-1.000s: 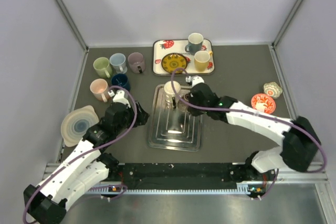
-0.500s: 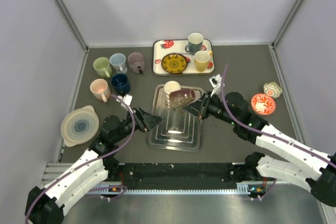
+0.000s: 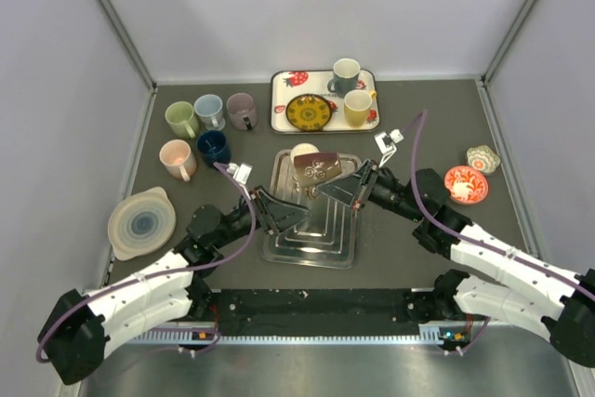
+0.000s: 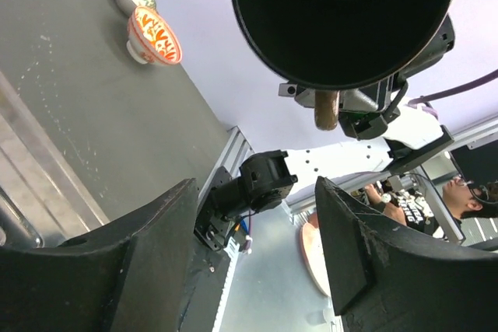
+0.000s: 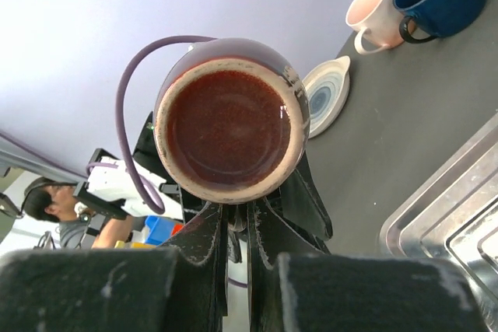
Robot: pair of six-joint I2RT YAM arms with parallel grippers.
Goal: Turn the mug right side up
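The maroon mug [image 3: 318, 169] hangs tilted on its side above the far end of the metal tray [image 3: 311, 239]. My right gripper [image 3: 346, 185] is shut on its handle. In the right wrist view the mug's base [image 5: 229, 118] faces the camera, with the right gripper [image 5: 240, 227] closed on the handle just below it. My left gripper [image 3: 284, 211] is open and empty over the tray's left side, pointing toward the mug. In the left wrist view the mug's dark mouth [image 4: 342, 13] faces the open left gripper [image 4: 257, 262].
A cream mug [image 3: 302, 152] stands at the tray's far end, behind the held mug. Several mugs [image 3: 200, 127] stand at the back left, and a blue-white plate [image 3: 141, 222] at the left. A patterned tray [image 3: 279, 104] with mugs is at the back. Two small bowls [image 3: 465, 183] are at the right.
My right gripper has lifted the maroon mug off the tray and tipped it onto its side. My left arm has swung in over the tray with its jaws open toward the mug.
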